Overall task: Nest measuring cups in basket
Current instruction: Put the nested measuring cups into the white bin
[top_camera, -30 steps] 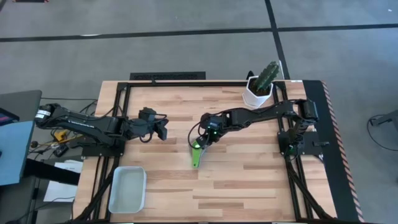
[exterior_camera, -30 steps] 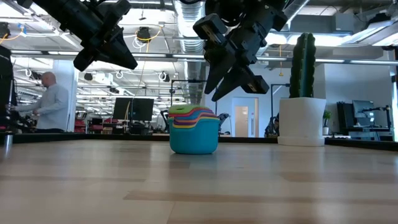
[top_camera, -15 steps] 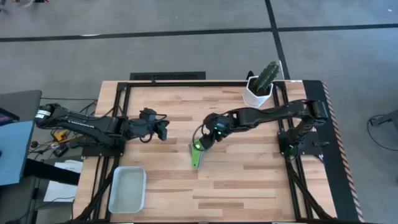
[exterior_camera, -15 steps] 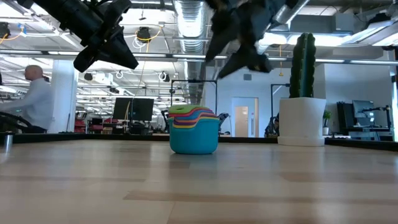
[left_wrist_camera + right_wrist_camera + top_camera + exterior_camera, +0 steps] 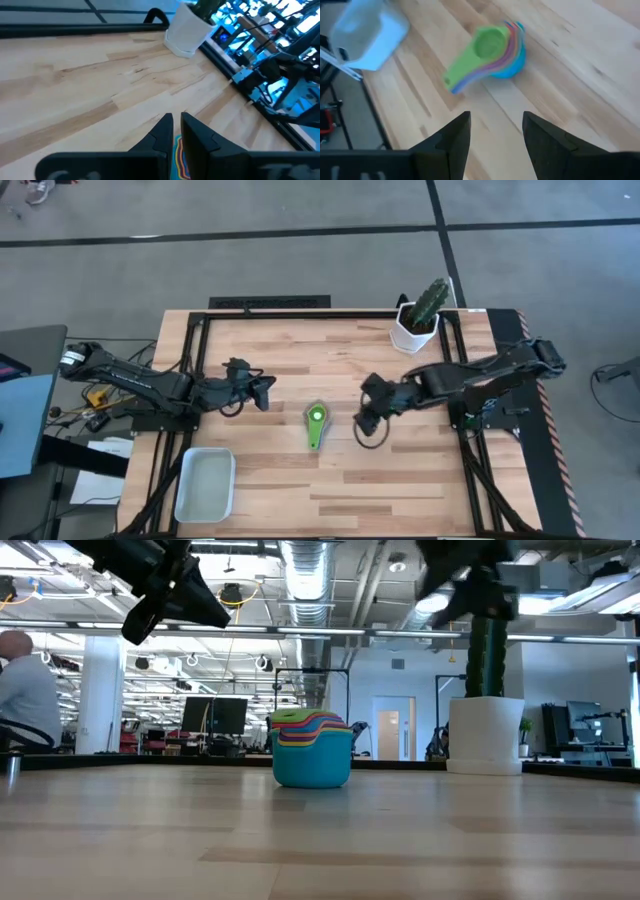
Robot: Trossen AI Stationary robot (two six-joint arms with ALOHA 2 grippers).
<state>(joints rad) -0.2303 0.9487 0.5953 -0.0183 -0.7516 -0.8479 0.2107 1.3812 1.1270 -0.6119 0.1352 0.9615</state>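
The measuring cups [image 5: 316, 420] stand nested in one stack on the table's middle, green on top and teal at the bottom, with the handles fanned toward the near edge. The stack also shows in the low view [image 5: 312, 750] and the right wrist view [image 5: 495, 47]. My right gripper [image 5: 368, 416] hangs open to the right of the stack, its fingers apart [image 5: 495, 125] and touching nothing. My left gripper [image 5: 262, 391] waits shut left of the stack [image 5: 176, 122]. The basket [image 5: 205, 485] sits at the near left corner, pale and with no cup in it.
A white faceted pot with a cactus [image 5: 415, 328] stands at the far right of the table. Bare wood lies between the stack and the basket [image 5: 367, 35]. A person sits in the room beyond the table [image 5: 20, 690].
My right gripper has drawn away from above the cup stack toward the table's right edge and a little toward the near edge. The stack has stayed where it was.
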